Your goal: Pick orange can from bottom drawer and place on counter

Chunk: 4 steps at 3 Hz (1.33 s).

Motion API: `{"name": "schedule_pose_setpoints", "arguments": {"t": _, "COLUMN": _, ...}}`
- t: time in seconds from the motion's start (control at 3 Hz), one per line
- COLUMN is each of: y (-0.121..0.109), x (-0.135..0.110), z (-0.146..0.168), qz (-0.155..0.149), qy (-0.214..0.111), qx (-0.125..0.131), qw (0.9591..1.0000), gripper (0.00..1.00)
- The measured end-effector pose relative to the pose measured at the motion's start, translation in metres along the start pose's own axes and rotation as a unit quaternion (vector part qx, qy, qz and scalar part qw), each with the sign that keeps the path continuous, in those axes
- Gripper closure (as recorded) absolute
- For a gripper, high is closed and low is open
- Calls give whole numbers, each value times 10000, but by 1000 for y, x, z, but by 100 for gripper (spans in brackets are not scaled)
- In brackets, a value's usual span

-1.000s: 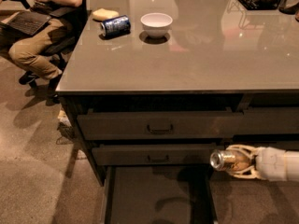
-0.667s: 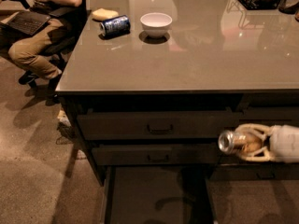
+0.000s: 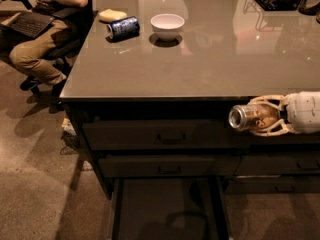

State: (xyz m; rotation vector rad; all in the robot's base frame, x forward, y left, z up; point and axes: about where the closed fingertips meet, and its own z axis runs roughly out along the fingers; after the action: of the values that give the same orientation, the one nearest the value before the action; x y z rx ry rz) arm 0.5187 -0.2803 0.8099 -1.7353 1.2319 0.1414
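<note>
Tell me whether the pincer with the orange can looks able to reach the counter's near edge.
Probably yes. The pincer, shut on the orange can, hangs just below the counter's front edge; the surface above is bare, bowl and blue can far back.

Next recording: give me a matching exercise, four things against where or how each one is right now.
Things
1. orange can
2. blue can
3. bowl
4. bottom drawer

Places or states
A. upright on the counter
B. pulled open
C. lying on its side on the counter
D. held sideways in the end effector, just under the counter's front edge, far right

Pairs: 1-D, 2-C, 3-A, 4-B
</note>
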Motion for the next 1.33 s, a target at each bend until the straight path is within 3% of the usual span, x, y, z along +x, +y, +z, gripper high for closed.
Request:
{"name": "schedule_pose_setpoints", "arguments": {"t": 0.67, "y": -9, "x": -3, "z": 0, "qz": 13, "qy": -110, "qx": 39, "qw": 9999, "gripper": 100}}
{"name": "schedule_pose_setpoints", "arguments": {"t": 1.0, "y": -36, "x": -11, "z": -4, "qz": 77, "qy": -210, "qx": -51, "qw": 9997, "gripper": 100}}
{"name": "schedule_pose_setpoints", "arguments": {"t": 1.33, "y": -88, "x": -28, "z": -19, "qz": -23, "qy": -213, "qx": -11, "qw": 9998, "gripper": 100}}
